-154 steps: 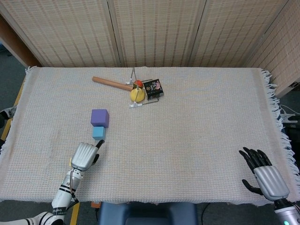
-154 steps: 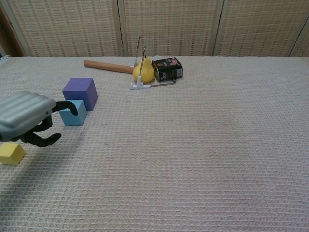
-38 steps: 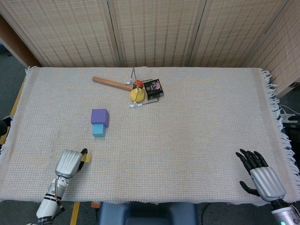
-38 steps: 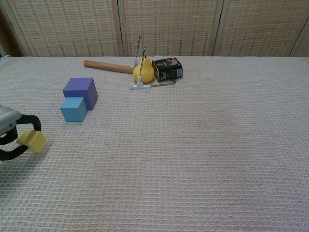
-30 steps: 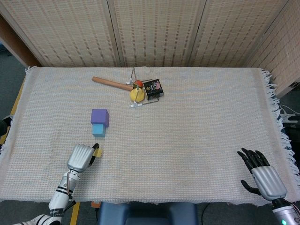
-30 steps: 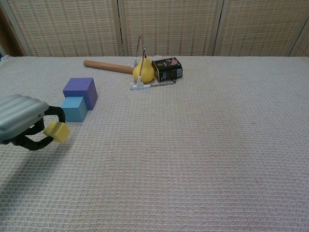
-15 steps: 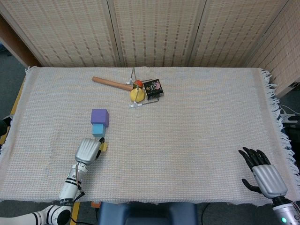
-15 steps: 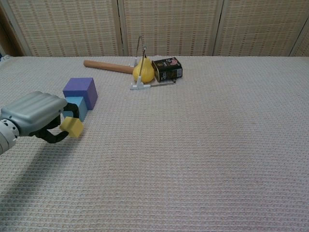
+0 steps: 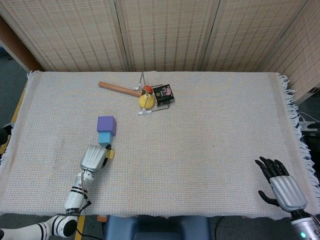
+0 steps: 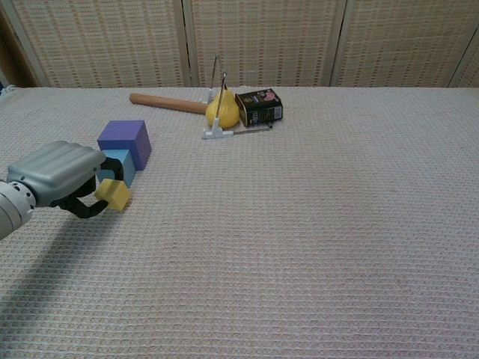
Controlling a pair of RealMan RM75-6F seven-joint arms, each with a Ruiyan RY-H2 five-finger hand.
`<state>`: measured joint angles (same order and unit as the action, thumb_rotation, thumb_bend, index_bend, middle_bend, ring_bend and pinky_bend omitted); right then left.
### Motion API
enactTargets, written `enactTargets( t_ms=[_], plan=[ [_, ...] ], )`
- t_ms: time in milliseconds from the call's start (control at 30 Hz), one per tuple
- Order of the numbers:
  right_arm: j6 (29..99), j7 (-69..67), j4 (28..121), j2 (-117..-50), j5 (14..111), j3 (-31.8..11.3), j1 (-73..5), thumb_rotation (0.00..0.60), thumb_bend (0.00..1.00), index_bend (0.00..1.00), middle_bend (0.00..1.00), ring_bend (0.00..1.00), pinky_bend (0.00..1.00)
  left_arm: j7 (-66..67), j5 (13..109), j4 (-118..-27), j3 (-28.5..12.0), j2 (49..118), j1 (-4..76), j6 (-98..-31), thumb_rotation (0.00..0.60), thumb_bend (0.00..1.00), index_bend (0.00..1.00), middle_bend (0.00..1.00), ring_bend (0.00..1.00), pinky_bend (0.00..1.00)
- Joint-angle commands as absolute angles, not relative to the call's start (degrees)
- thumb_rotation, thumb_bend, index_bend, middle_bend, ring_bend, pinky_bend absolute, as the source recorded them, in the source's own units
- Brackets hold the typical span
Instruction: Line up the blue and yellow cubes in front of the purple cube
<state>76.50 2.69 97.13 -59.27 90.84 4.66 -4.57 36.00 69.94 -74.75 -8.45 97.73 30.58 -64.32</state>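
The purple cube [image 9: 106, 125] [image 10: 124, 141] sits on the cloth at the left. Directly in front of it, touching it, is the blue cube [image 9: 104, 138] [image 10: 120, 164], partly hidden in the chest view by my left hand. My left hand [image 9: 93, 158] [image 10: 61, 178] pinches the small yellow cube [image 9: 109, 154] [image 10: 113, 195] and holds it just in front of the blue cube, low over the cloth. My right hand [image 9: 281, 187] hovers at the near right edge, fingers spread, holding nothing.
At the back middle lie a wooden stick [image 9: 119, 89] [image 10: 167, 103], a yellow pear-shaped fruit [image 9: 146, 100] [image 10: 222, 111] on a small metal stand, and a dark box [image 9: 163, 94] [image 10: 259, 107]. A fringed cloth [image 9: 215, 135] covers the table.
My left hand has lifted the yellow cube from the near left and carried it forward and rightward, up to the front of the blue cube. The right hand barely moved.
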Motion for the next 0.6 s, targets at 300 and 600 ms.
enactTargets(
  t_ms=[300, 600],
  plan=[
    [76.33, 2.81, 97.21, -59.21, 90.71, 4.67, -4.62, 0.599, 0.05, 0.00, 0.00, 0.00, 0.00, 36.21, 68.69, -72.96, -8.41, 98.50, 31.22, -64.14, 0.600, 0.40, 0.35, 1.00, 1.00, 1.00],
    [76.32, 2.90, 97.29, -59.18, 90.67, 4.70, -4.61, 0.599, 0.05, 0.00, 0.00, 0.00, 0.00, 36.00, 69.60, -74.27, -7.48, 97.98, 30.64, -66.10, 0.600, 0.40, 0.33, 1.00, 1.00, 1.00]
  ],
)
